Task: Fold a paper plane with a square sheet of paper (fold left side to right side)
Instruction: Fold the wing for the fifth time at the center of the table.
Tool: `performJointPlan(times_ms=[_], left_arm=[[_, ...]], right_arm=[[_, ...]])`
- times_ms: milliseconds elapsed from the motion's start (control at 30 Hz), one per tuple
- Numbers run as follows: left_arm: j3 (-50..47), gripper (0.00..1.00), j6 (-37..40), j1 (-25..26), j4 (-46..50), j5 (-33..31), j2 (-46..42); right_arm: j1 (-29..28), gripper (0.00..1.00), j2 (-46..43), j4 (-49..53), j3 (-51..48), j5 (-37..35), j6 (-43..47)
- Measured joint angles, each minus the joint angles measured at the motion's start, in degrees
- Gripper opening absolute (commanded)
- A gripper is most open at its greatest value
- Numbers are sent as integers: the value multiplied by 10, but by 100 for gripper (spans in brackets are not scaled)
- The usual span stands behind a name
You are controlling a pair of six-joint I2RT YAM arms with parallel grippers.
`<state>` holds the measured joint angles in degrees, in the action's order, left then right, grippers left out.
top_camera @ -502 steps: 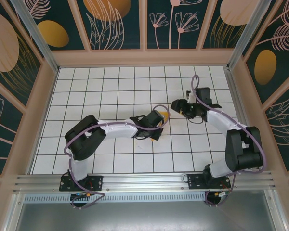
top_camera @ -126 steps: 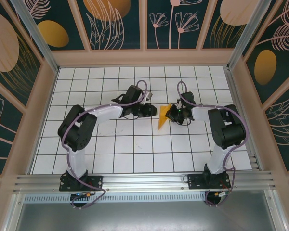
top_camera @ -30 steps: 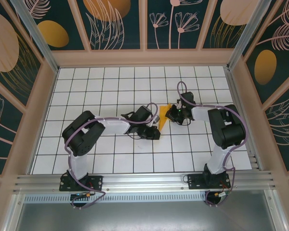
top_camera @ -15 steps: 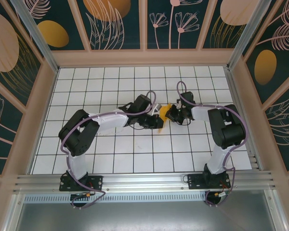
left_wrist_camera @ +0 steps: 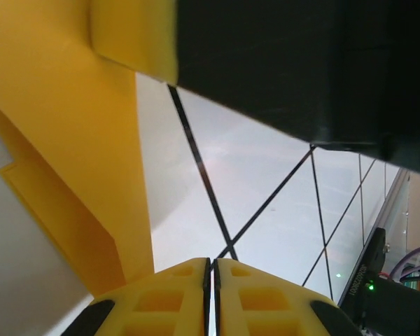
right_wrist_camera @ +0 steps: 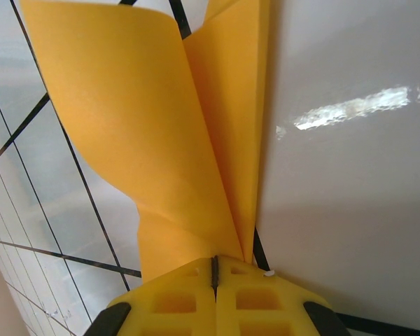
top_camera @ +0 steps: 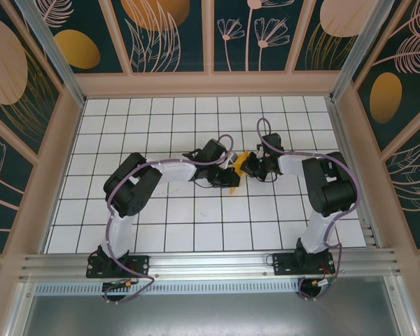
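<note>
The orange-yellow sheet of paper lies mid-table, folded into a narrow creased shape with one flap curling up. My left gripper sits just left of it, and my right gripper just right of it. In the left wrist view the left gripper is slightly open with nothing between its fingers. There the paper rises on the left, and the right gripper's black body hangs overhead. In the right wrist view the right gripper is shut, its tips resting on the paper, whose folds run under them.
The white gridded table is boxed in by wooden-framed patterned walls. An aluminium rail with both arm bases runs along the near edge. The two arms meet close together at mid-table.
My left gripper has swept up and to the right against the paper, and less of the orange shows from above. The right arm has come down to the paper and its gripper has closed.
</note>
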<state>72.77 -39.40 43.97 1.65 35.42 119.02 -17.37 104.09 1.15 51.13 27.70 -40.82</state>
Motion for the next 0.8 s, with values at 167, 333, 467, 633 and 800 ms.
performJointPlan(times_ms=[167,333,467,633,800], left_arm=[[-8,13,2,0,1,-2,12],[-18,13,2,0,-7,-2,14],[-21,11,4,0,-10,-5,14],[-25,8,4,2,-16,-9,14],[-30,6,4,2,-23,-10,12]], right_arm=[[0,3,0,0,0,0,0],[0,3,-1,0,0,2,0],[0,3,-4,5,2,2,5],[6,0,-42,29,3,-3,19],[18,0,-108,35,1,-2,31]])
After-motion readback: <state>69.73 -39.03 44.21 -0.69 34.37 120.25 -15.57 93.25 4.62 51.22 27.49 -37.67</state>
